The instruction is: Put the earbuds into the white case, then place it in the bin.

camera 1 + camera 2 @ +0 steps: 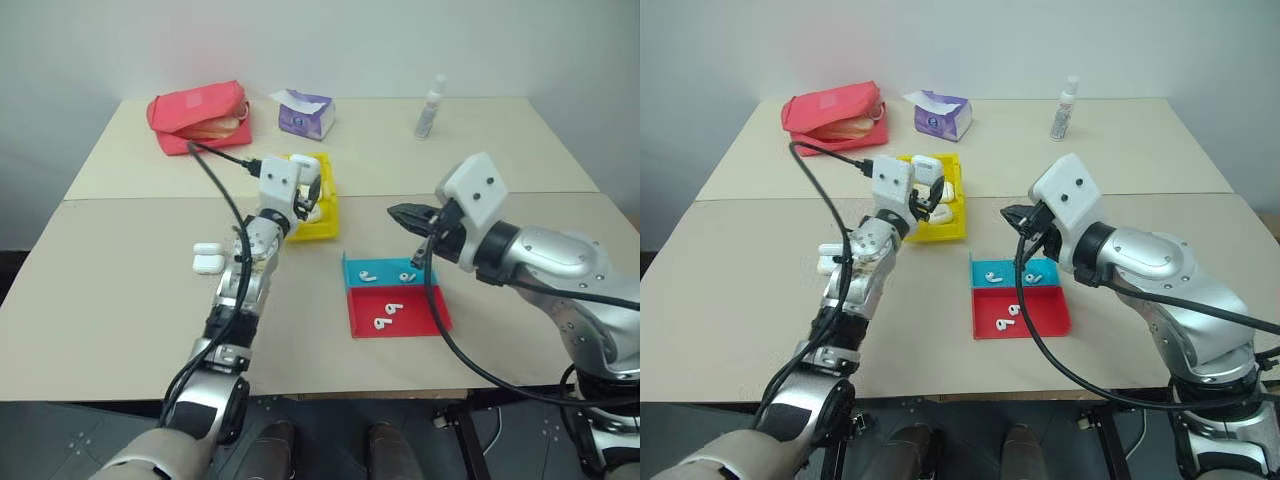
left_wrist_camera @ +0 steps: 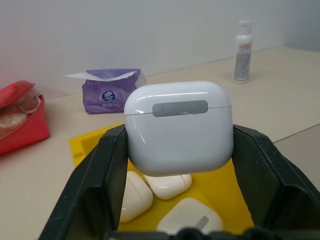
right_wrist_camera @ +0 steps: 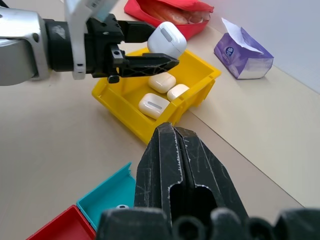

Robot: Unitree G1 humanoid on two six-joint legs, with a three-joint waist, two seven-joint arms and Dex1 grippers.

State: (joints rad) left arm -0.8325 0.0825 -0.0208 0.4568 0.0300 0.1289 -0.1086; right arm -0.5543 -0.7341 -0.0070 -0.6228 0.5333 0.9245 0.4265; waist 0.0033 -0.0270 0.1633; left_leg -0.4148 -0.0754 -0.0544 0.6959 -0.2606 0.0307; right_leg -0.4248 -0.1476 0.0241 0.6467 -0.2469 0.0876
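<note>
Bin holds three cases; left hand grips white case above; right hand closed, empty.

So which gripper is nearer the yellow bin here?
Left. The left gripper hangs over the yellow bin, shut on a white case. The right gripper, shut and empty, sits off to the bin's side, above the red-and-teal tray.

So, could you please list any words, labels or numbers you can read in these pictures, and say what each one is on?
None can be read.
Purple tissue pack: round blue and white logo with print, too blurred to read.
Small spray bottle: label with lines of print, too small to read.
White case in the left gripper: a plain grey patch, no text.
Red pouch: no print visible.
</note>
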